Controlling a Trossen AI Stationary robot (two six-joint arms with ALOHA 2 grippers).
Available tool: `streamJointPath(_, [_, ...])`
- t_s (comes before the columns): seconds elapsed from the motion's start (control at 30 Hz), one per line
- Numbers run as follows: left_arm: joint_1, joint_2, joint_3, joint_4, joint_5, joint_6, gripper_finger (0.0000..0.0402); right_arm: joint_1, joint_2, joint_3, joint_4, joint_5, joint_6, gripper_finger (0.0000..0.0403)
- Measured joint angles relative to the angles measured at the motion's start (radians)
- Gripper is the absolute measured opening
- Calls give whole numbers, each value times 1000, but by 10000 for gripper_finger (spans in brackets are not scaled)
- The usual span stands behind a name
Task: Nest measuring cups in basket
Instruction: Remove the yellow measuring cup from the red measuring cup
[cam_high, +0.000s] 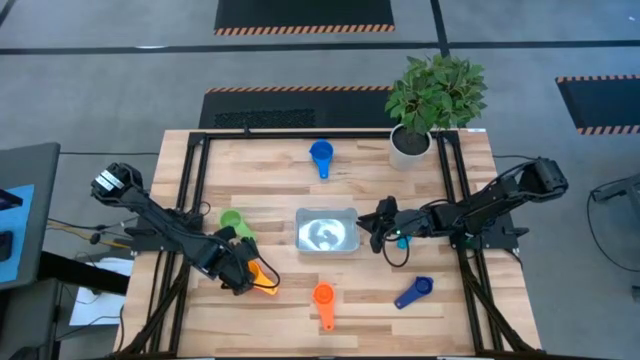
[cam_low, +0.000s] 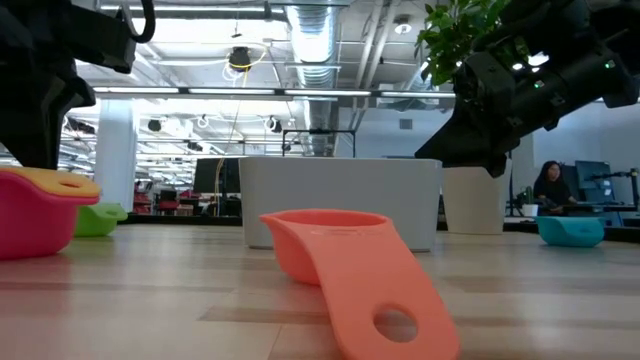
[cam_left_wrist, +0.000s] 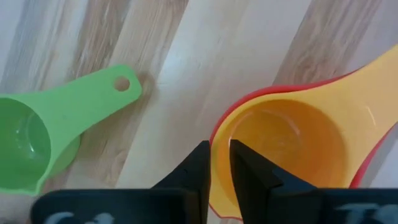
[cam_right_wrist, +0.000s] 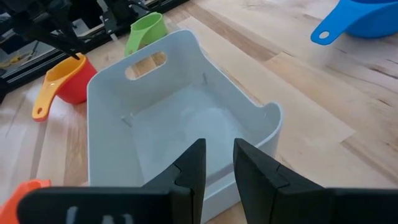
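The silvery basket (cam_high: 327, 231) stands empty mid-table. A yellow cup (cam_left_wrist: 292, 140) sits nested in a red cup (cam_low: 35, 225) that rests on the table near the left edge. My left gripper (cam_left_wrist: 219, 163) is slightly open at their rim. The green cup (cam_high: 232, 222) lies just beyond them. An orange cup (cam_high: 323, 297) and a dark blue cup (cam_high: 415, 291) lie near the near edge, and a blue cup (cam_high: 321, 155) lies toward the far edge. My right gripper (cam_right_wrist: 217, 163) hovers at the basket's right wall (cam_right_wrist: 249, 134) with a narrow gap between its fingers. My left gripper has its fingers parted at the rim of the nested yellow and red cups (cam_left_wrist: 217, 140) on the side away from their handles. One finger (cam_left_wrist: 249, 174) is inside the yellow bowl and one (cam_left_wrist: 198, 171) is outside the red one, coming from above. The red cup's bottom is on the table. I cannot tell whether my right gripper touches the basket.
A white plant pot (cam_high: 410, 146) with a leafy plant stands at the far right corner. Black frame rails (cam_high: 196, 190) run along the left, right and far sides of the table. Bare wood lies between the basket and the orange cup.
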Motion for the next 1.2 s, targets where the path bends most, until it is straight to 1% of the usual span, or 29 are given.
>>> streamJointPath(0.13, [0, 0, 0, 2, -1, 0, 30, 0, 0, 0, -1, 0, 0, 108])
streamJointPath(0.3, [0, 0, 0, 2, -2, 0, 29, 0, 0, 0, -1, -1, 0, 108])
streamJointPath(0.57, [0, 3, 0, 5, -13, 4, 63, 0, 0, 0, -3, -2, 0, 108])
streamJointPath(0.7, [0, 44, 0, 7, -16, 27, 78, 1, 0, 0, -17, -2, 1, 108])
streamJointPath(0.8, [0, 66, 0, 12, -11, 40, 79, 7, 0, 0, -23, -1, 1, 108])
streamJointPath(0.93, [0, 61, 0, 10, -18, 36, 62, 8, 0, 0, -21, -1, 1, 108])
streamJointPath(1.1, [0, 49, 12, -10, -25, 33, 14, 7, 0, 0, -19, 0, 1, 108])
streamJointPath(1.2, [0, 47, 13, -15, -26, 32, 7, 7, 0, 0, -19, 0, 1, 108])
